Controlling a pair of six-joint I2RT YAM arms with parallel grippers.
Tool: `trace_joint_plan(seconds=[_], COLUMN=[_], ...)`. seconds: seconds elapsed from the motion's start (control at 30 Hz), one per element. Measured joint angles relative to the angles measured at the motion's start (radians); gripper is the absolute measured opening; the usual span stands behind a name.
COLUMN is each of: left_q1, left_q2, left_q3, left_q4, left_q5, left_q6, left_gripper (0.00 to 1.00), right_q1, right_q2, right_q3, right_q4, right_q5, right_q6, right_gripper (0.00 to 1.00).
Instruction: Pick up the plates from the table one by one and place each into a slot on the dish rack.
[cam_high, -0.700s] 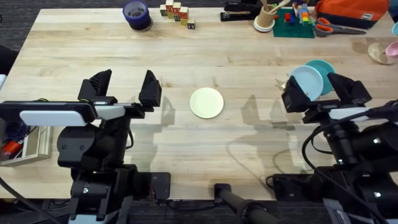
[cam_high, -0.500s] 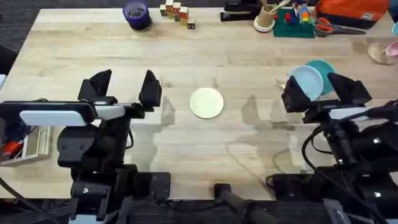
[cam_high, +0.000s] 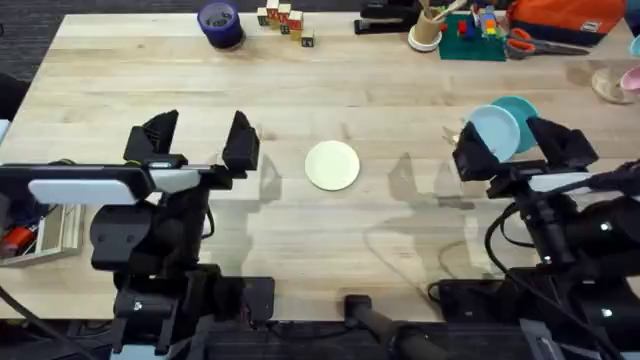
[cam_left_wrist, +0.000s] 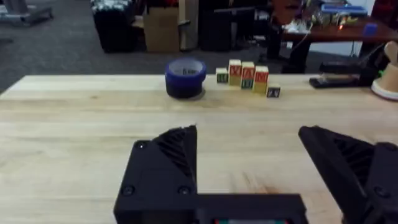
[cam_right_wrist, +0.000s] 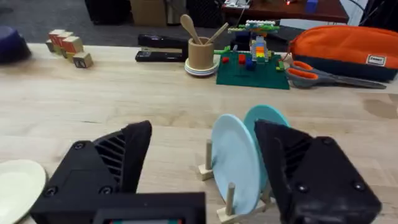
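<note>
**Both tools spread and empty; one plate flat on the desk, two in the rack**

The left tool (cam_high: 198, 145) hangs above the desk (cam_high: 330, 230) with its fingers spread wide, holding and touching nothing. Bare wood lies ahead of it all the way to the far edge, where a blue tape roll (cam_left_wrist: 185, 77) and a row of lettered blocks (cam_left_wrist: 247, 75) stand.

The right tool (cam_high: 520, 150) is also spread wide and holds nothing. Its fingers stand on either side of the rack (cam_right_wrist: 219, 186), with the two racked plates between them. Whether a finger touches the rack or a plate cannot be told.

Taking the rack as landmark: a light blue plate (cam_right_wrist: 235, 163) stands upright in it among the pegs, and a teal plate (cam_right_wrist: 268, 122) stands upright just behind the blue one. The cream plate (cam_high: 332, 165) lies flat on the desk well to the left of the rack, between the two tools, with bare wood all around it.

Beyond the rack, along the far edge, sit a cup of wooden utensils (cam_right_wrist: 200, 50), a stapler (cam_right_wrist: 160, 49), a green baseplate with bricks (cam_right_wrist: 252, 67), scissors (cam_right_wrist: 326, 74) and an orange pouch (cam_right_wrist: 345, 46).
</note>
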Motion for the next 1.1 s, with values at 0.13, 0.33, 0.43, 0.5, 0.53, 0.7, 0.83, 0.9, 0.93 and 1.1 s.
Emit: trace_joint_plan(seconds=[0.13,0.33,0.43,0.5,0.53,0.7,0.83,0.9,0.93,1.1], left_q1=[0.000,0.000,0.000,0.000,0.000,0.000,0.000,0.000,0.000,0.000], left_q2=[0.000,0.015,0.063,0.111,0.140,0.301,0.448,0.519,0.558,0.697], left_q3=[0.000,0.044,0.115,0.175,0.209,0.379,0.529,0.602,0.645,0.803], left_q4=[0.021,-0.090,-0.115,-0.129,-0.137,-0.225,-0.316,-0.359,-0.385,-0.511], left_q5=[0.000,0.001,0.011,0.028,0.040,0.093,0.142,0.176,0.199,0.277], left_q6=[0.000,0.000,0.000,0.000,0.000,0.000,0.000,0.000,0.000,-0.001], left_gripper=[0.994,0.993,0.993,0.993,0.993,0.994,0.993,0.993,0.993,0.993], right_q1=[0.000,0.000,0.000,0.000,0.000,0.000,0.000,0.000,0.000,0.000], right_q2=[0.000,0.010,0.052,0.096,0.123,0.296,0.466,0.548,0.589,0.778], right_q3=[0.001,0.058,0.133,0.195,0.231,0.442,0.636,0.735,0.786,1.009], right_q4=[-0.002,-0.105,-0.190,-0.241,-0.266,-0.394,-0.531,-0.607,-0.650,-0.846], right_q5=[-0.003,-0.004,-0.008,-0.010,-0.010,-0.010,-0.015,-0.027,-0.034,-0.056], right_q6=[-0.001,-0.001,-0.003,-0.004,-0.004,-0.004,-0.004,-0.004,-0.004,-0.003], right_gripper=[0.994,0.993,0.993,0.993,0.992,0.992,0.993,0.993,0.993,0.993])
